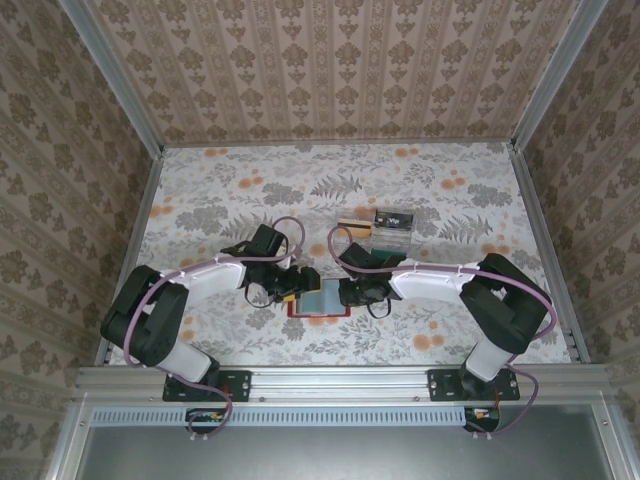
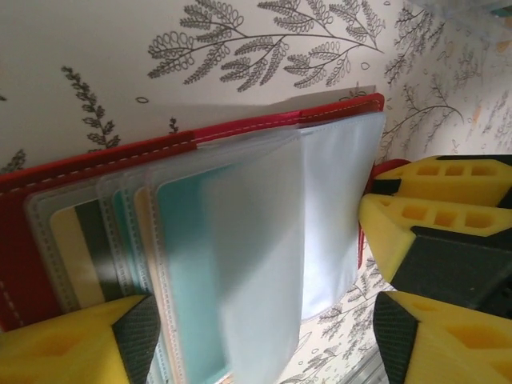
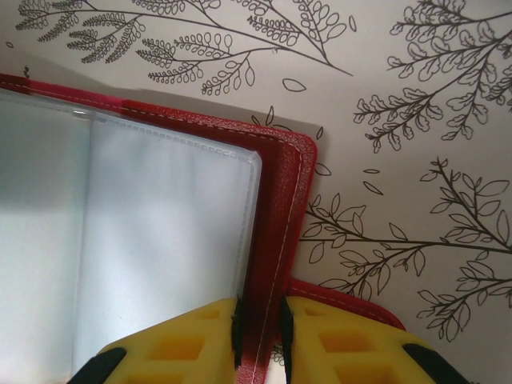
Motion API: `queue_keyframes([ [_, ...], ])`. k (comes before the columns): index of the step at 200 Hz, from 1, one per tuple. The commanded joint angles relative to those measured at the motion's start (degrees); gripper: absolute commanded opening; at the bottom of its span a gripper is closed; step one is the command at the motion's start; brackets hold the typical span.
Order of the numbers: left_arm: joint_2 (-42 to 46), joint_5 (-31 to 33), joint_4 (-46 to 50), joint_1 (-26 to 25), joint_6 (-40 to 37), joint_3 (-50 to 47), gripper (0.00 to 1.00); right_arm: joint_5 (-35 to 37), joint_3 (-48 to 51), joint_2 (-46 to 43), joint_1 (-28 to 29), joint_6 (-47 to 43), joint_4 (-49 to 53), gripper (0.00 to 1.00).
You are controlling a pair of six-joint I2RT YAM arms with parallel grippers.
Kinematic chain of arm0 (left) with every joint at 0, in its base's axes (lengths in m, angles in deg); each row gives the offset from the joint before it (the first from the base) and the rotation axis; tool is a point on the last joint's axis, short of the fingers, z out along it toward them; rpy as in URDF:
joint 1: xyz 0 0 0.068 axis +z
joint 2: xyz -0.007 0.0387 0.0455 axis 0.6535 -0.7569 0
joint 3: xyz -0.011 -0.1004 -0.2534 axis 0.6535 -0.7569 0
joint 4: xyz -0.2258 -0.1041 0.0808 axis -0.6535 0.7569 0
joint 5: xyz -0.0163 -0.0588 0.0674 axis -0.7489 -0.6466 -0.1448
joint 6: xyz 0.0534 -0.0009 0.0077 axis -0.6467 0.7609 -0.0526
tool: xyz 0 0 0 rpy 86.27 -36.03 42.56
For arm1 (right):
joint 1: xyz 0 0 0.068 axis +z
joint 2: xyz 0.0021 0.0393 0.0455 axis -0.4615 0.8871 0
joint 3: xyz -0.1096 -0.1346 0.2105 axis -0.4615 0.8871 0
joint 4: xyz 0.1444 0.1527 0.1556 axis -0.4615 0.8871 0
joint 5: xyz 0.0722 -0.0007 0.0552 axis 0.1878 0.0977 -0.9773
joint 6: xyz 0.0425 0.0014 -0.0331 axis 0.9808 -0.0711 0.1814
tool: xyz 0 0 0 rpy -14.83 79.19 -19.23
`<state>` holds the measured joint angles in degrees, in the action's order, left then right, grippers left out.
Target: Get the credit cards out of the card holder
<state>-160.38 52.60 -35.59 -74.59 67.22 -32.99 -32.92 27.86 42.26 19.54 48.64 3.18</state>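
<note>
Floral tabletop: right gripper clamps the red edge of the open card holder; left gripper gapes, sleeves between its fingers. Card removal seems midway; next, pinch the teal credit card there.

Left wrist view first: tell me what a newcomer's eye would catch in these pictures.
The open red leather-like bi-fold card holder on the floral tabletop stands out, its clear plastic sleeves fanned, with a teal plastic card and a tan-gold striped card tucked inside. Yellow-padded claws flank it: the right claw pinches the red cover's edge, while the left claw stands open over the sleeves.
</note>
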Motion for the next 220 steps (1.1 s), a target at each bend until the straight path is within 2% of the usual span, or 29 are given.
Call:
queue_keyframes([
  [1, -1.4, -2.1, -2.1, -0.7, 0.0, -1.2, 0.76, -1.1, 0.6, 2.1, 0.7, 1.1, -0.5, 0.23],
  [56, -2.1, -4.1, -3.2, -0.8, 0.3, -1.3, 0.79, -1.2, 0.2, 2.5, 0.6, 1.1, -0.5, 0.24],
  [85, -1.6, -3.2, -2.0, -0.7, -0.1, -1.0, 0.9, -0.8, 0.1, 2.1, 0.6, 1.0, -0.1, 0.25],
  [118, 0.3, -2.9, -0.3, -0.3, -0.6, -0.7, 0.98, 1.7, 0.4, -0.4, 0.5, 1.0, 0.5, 0.3],
  [131, 0.9, -0.9, 0.1, -0.1, -0.8, -0.7, 1.0, 2.5, 0.1, -1.5, 0.4, 0.9, 1.4, 0.32],
  [186, 5.5, 1.1, 3.1, 3.9, -0.8, -0.9, 0.98, 6.6, -1.5, -8.2, -0.6, 0.4, 5.9, 0.36],
  [214, 6.3, 3.0, 4.8, 5.3, -0.7, -1.3, 0.85, 3.4, -4.3, -8.7, -0.6, 0.2, 5.6, 0.37],
  [220, 6.2, 3.3, 4.9, 5.5, -0.6, -1.5, 0.8, 2.4, -4.7, -8.6, -0.6, 0.3, 5.1, 0.36],
])
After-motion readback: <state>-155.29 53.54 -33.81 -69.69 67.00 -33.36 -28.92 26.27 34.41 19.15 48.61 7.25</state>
